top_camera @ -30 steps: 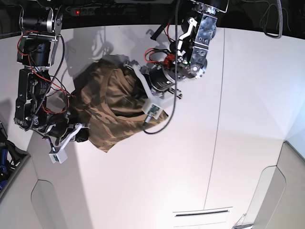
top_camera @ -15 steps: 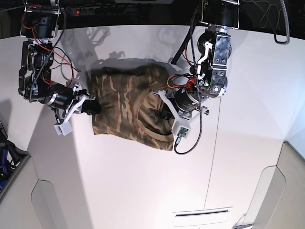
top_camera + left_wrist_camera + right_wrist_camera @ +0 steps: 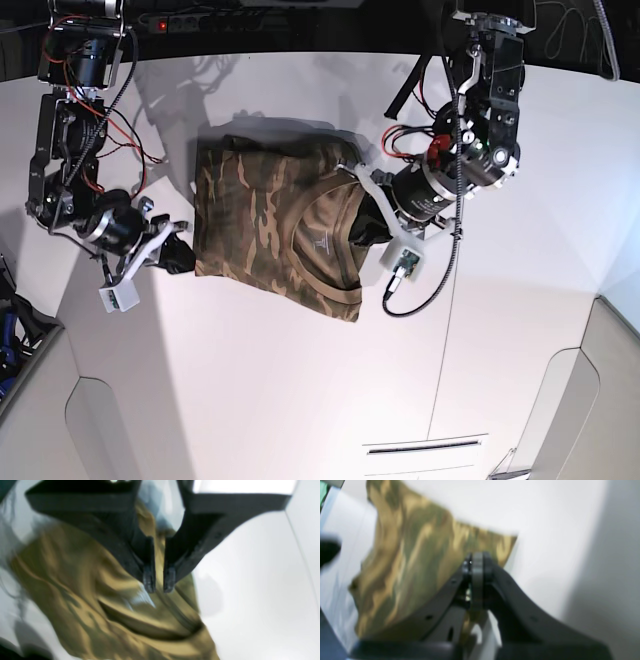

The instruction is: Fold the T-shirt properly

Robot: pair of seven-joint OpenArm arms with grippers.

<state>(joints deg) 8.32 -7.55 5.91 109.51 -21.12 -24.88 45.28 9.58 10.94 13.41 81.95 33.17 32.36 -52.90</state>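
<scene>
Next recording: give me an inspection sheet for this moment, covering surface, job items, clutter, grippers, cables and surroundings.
Surface: white table, with a seam line running down its right part.
Job's things: camouflage T-shirt lies partly folded, collar facing up with a small white mark inside the neck.
Clutter: nothing seen.
Grippers: left gripper has a narrow gap between its tips, over the collar; whether it pinches cloth cannot be told. Right gripper is shut, at the shirt's edge; a grip on cloth cannot be confirmed.
Cables: red and black wires along the arms; black cable loops under the left wrist.
Surroundings: dark background beyond the table's far edge.
</scene>
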